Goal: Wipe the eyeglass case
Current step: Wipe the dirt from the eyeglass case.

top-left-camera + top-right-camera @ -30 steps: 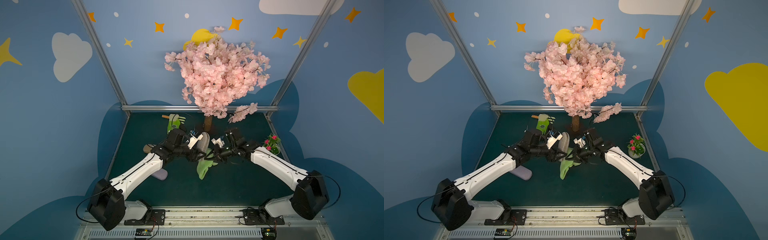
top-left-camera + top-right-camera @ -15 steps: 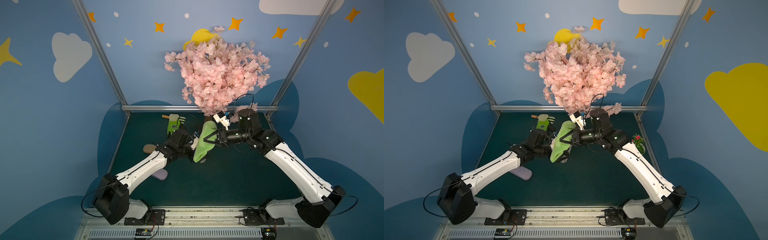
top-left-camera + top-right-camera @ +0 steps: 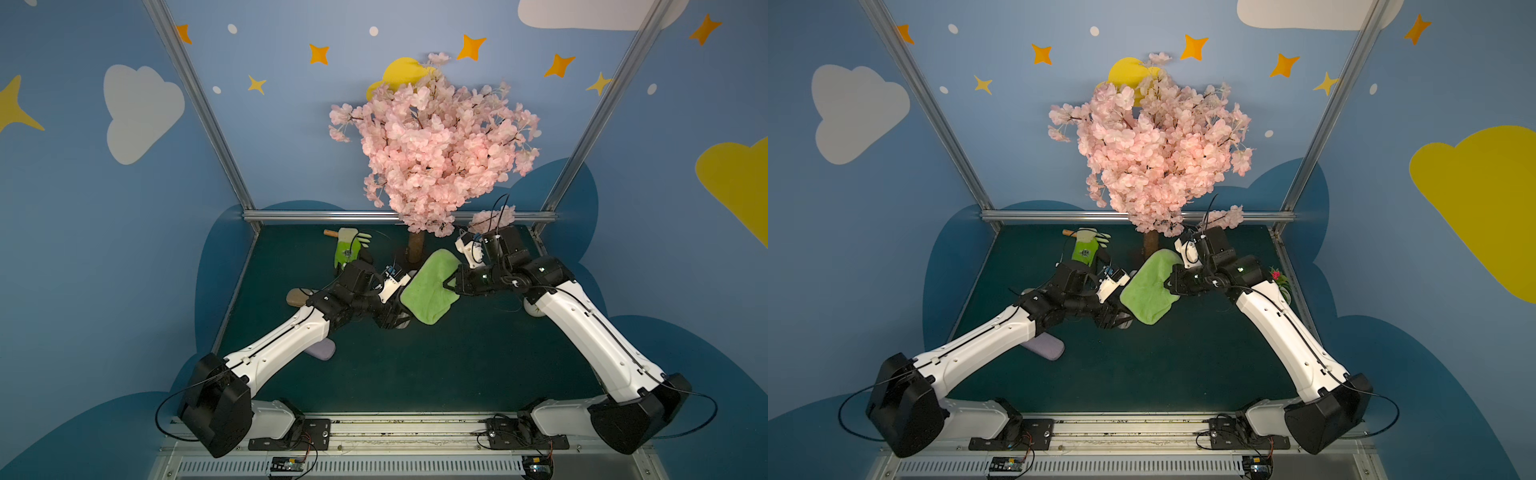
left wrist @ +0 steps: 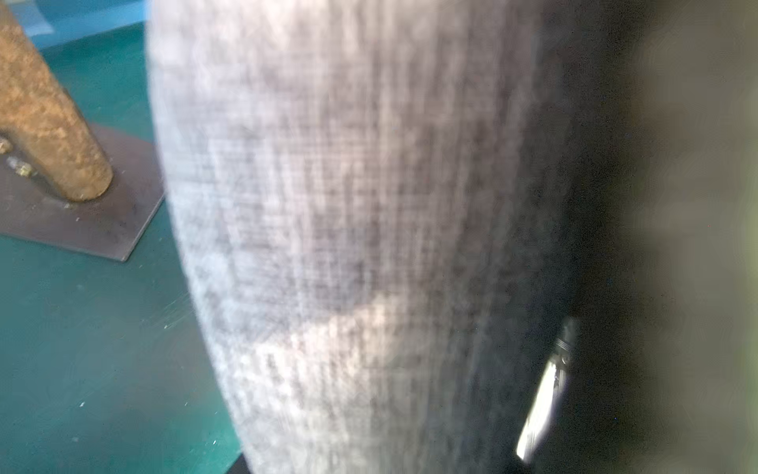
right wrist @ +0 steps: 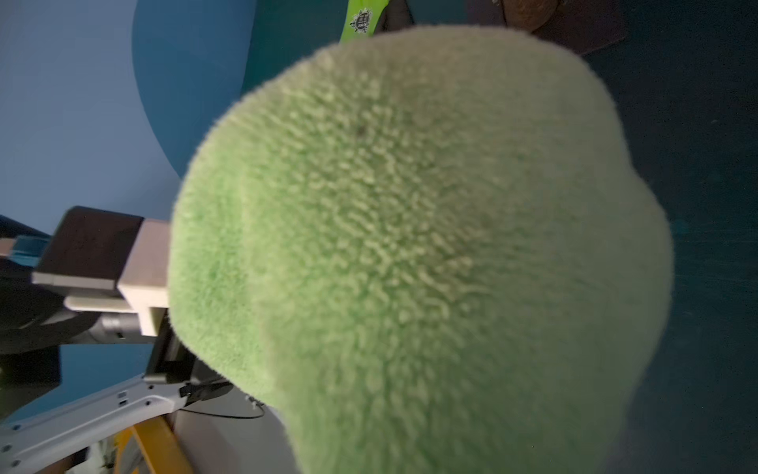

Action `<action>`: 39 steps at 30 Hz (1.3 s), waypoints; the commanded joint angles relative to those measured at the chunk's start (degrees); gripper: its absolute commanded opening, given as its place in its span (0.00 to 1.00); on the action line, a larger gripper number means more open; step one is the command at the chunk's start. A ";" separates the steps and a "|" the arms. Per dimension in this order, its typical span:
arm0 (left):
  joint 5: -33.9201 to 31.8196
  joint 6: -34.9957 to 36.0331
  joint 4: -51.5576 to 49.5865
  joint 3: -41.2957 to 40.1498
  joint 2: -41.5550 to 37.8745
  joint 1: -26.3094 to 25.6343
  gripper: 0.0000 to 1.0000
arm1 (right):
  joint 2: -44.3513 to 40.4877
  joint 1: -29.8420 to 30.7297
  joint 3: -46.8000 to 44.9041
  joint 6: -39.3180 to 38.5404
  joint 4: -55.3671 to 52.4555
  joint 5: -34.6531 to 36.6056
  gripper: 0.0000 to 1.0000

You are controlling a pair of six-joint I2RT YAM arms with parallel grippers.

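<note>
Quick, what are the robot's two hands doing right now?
Left gripper: closed on the grey glasses case.
Right gripper: closed on the green cloth.

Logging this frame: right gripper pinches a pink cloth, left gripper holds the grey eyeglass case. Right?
Not quite. The cloth is green, not pink; the right wrist view shows it plainly. The rest stands: the right gripper pinches it and the left gripper holds the grey eyeglass case.

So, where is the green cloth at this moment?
In both top views the green cloth is in the middle, pinched by the right gripper, just in front of the tree trunk, beside the grey eyeglass case.
</note>
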 commanded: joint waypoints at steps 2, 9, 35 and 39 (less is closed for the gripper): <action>1.30 2.28 0.69 0.95 -0.41 -0.11 0.12 | -2.25 4.97 5.58 -2.36 -3.04 -2.90 0.00; 2.72 1.87 1.54 2.51 0.50 -1.05 0.12 | -2.20 7.09 -9.98 16.40 21.56 -20.13 0.00; -43.69 38.21 1.13 -1.63 2.51 -15.10 0.09 | -7.14 -1.68 -10.76 24.71 14.93 -27.81 0.00; -49.00 41.03 10.55 -4.39 1.00 -17.88 0.09 | -6.28 1.73 -18.89 32.40 23.64 -27.01 0.00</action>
